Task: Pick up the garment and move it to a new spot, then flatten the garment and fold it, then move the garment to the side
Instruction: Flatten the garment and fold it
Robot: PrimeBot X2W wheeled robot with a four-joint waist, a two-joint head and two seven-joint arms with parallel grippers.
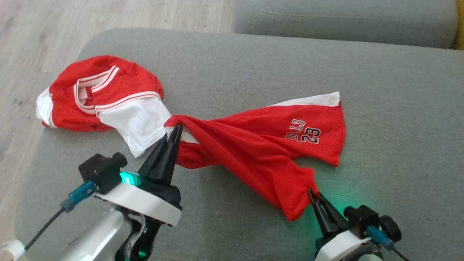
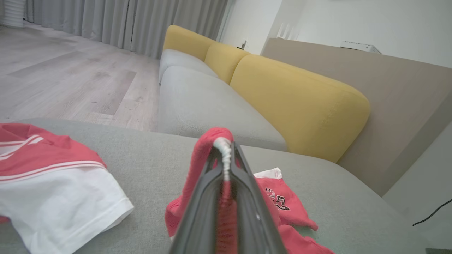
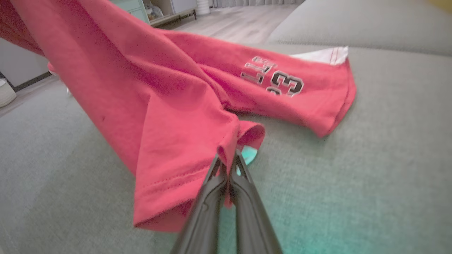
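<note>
- Your left gripper (image 1: 176, 127) is closed tight on a twisted neck of the garment (image 1: 253, 145). In the left wrist view, a red fold with a white seam is pinched between the fingers (image 2: 201, 208) and pokes out past their tips.
- Your right gripper (image 1: 311, 193) is closed as well. In the right wrist view, its tips (image 3: 227, 157) nip a small fold of the red hem, with a corner of cloth hanging loose just beside them.
- Between your two grippers the red cloth runs as a creased, slack band, raised well off the cushion at the left pinch and low at the right one.
- Ahead of the right gripper's tips, the leg printed with the number 23 (image 1: 313, 135) lies fairly flat on the grey cushion (image 1: 253, 61), its white stripe on the far edge.
- Ahead and to the left of the left gripper, a white panel leads to a crumpled, striped red bunch (image 1: 101, 90) near the cushion's edge. Beyond it is the wooden floor (image 1: 36, 29).
- As I judge it, you have both grasps. The garment is twisted, with its left end already lifted off the cushion, so drawing the end in your right gripper out to the right comes next.
- Flattening, folding and moving it aside are all left to do.
- The twist at your left gripper will probably need working out before the cloth can spread flat.
</note>
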